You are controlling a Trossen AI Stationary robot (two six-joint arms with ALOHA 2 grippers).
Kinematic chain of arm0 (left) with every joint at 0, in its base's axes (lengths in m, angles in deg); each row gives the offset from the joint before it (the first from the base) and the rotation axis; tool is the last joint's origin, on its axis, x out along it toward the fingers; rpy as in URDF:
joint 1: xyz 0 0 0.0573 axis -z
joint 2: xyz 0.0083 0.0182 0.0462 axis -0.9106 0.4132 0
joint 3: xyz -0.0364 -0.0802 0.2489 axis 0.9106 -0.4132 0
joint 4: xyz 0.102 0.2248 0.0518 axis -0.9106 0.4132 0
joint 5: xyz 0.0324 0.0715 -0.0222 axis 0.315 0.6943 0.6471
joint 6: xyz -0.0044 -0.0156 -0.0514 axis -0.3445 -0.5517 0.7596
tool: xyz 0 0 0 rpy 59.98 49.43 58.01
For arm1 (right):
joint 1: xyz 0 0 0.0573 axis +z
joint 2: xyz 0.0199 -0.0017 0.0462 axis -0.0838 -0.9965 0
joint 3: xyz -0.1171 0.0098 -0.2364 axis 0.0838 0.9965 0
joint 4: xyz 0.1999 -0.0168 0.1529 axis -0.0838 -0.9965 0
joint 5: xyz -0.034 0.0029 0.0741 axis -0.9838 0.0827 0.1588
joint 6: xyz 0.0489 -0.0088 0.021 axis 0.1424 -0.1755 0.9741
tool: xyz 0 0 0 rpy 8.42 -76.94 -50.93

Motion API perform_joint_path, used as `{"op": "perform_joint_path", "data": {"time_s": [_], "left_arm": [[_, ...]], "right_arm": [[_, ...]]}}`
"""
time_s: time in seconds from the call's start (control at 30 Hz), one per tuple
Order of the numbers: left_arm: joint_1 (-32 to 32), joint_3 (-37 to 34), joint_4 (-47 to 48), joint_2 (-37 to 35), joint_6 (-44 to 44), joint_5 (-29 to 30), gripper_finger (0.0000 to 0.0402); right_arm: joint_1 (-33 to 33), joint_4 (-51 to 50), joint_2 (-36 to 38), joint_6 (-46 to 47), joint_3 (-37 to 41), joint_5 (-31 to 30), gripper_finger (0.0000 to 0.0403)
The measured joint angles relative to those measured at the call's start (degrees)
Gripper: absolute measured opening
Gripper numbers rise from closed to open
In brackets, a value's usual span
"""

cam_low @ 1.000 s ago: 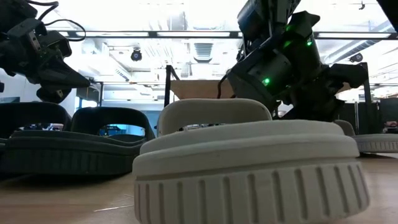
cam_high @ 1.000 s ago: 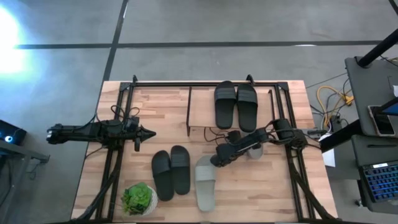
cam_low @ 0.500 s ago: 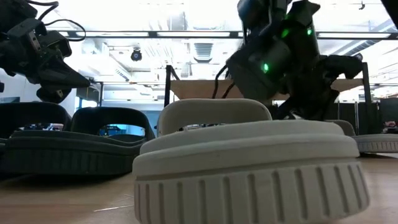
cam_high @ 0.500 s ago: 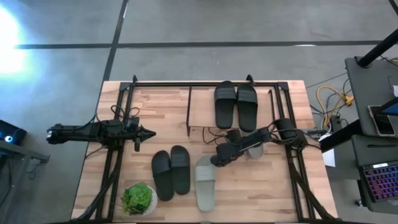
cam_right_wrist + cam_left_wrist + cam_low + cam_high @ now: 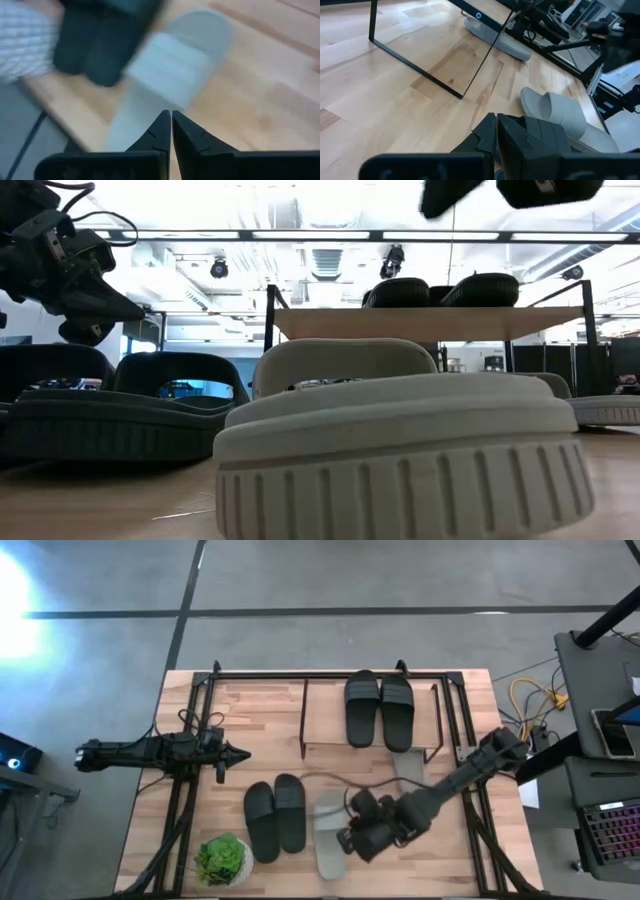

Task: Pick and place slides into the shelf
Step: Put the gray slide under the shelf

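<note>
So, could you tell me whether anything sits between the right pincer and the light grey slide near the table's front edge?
Nothing visible does. The right pincer, shut and empty, hovers just beside that light grey slide, with bare table around it; the black pair lies on the slide's far side.

Six slide sandals are in sight: two black ones (image 5: 379,710) side by side on the shelf (image 5: 323,720), two more black ones (image 5: 275,816) together on the counter (image 5: 255,710), and two light grey ones, one (image 5: 328,840) beside that black pair and one (image 5: 408,764) partly hidden near the shelf. There is one shelf, one potted plant (image 5: 222,859) and two arms, each with one claw, left (image 5: 240,753) and right (image 5: 352,840).
</note>
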Motion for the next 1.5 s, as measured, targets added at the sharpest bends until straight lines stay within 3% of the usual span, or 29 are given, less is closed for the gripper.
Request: {"op": "perform_joint_path", "data": {"time_s": [0.13,0.3,0.4,0.57,0.67,0.87,1.13,1.5], "left_arm": [[0.0,0.0,0.0,0.0,0.0,0.0,0.0000],[0.0,0.0,0.0,0.0,0.0,0.0,0.0000],[0.0,0.0,0.0,0.0,0.0,0.0,0.0000],[0.0,0.0,0.0,-0.1,0.0,0.0,0.0000],[0.0,0.0,0.0,0.0,0.0,0.0,0.0000],[0.0,0.0,0.0,0.0,0.0,0.0,0.0000],[0.0,0.0,0.0,0.0,0.0,0.0,0.0000],[0.0,0.0,0.0,0.0,0.0,0.0,0.0000]], "right_arm": [[3.2,-1.5,-3.9,-10.8,-1.4,-6.9,0.0023],[4.2,-1.6,-9.4,-26.9,-6.8,-2.3,0.0084],[4.4,-3.3,-13.4,-34.7,-11.8,-2.7,0.0130],[4.7,-14.7,-19.3,-41.4,-21.7,-13.2,0.0189],[4.5,-19.7,-23.1,-44.5,-25.7,-14.6,0.0209],[4.2,-19.7,-26.3,-49.2,-29.0,-15.0,0.0228],[2.5,-12.3,-26.2,-51.5,-24.1,-12.8,0.0228],[-0.1,-10.2,-26.4,-51.7,-18.2,-15.8,0.0228]]}}
